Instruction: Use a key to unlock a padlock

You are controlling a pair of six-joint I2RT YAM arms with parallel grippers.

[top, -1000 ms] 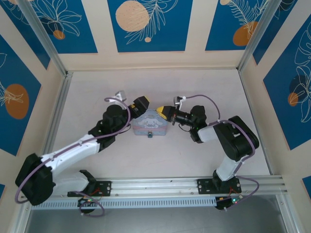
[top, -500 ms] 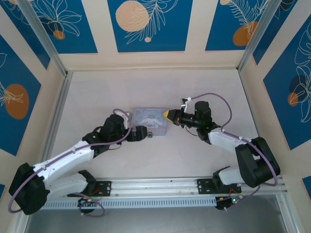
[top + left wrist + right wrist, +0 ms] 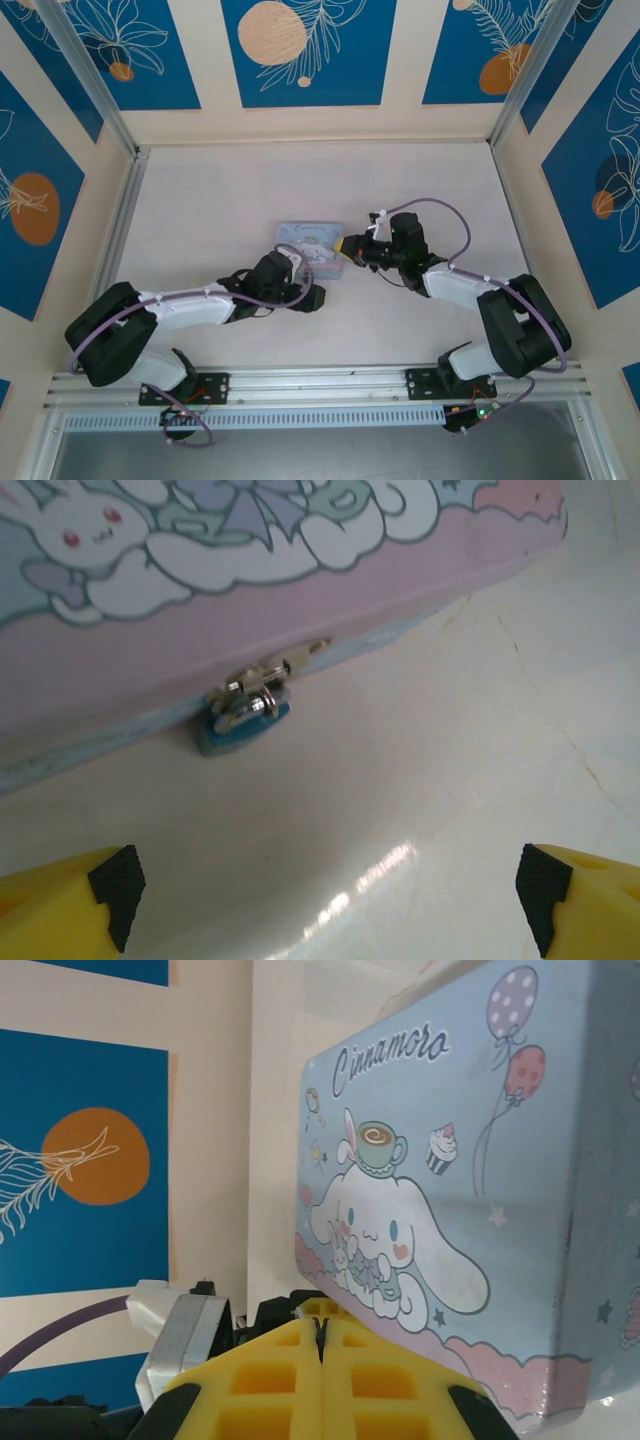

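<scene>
two-fingered left gripper (image 3: pixel 330 892) gapes empty before the padlock (image 3: pixel 240 716) on the tin box (image 3: pixel 330 575); right gripper (image 3: pixel 322 1352) is clamped tight, contents unclear.

The left hand (image 3: pixel 328 885) gapes wide, the right hand (image 3: pixel 322 1350) is closed.

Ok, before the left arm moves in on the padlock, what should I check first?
1. Left gripper open: ok, fingers wide apart.
2. Small blue-teal padlock ahead of it: ok, hanging at the pale blue cartoon-printed tin box's front edge.
3. Padlock unlocked: cannot tell.
4. Thin silvery key located: cannot tell; a silvery bit juts beside the latch.
5. Right gripper shut: ok; holding anything, cannot tell.
</scene>
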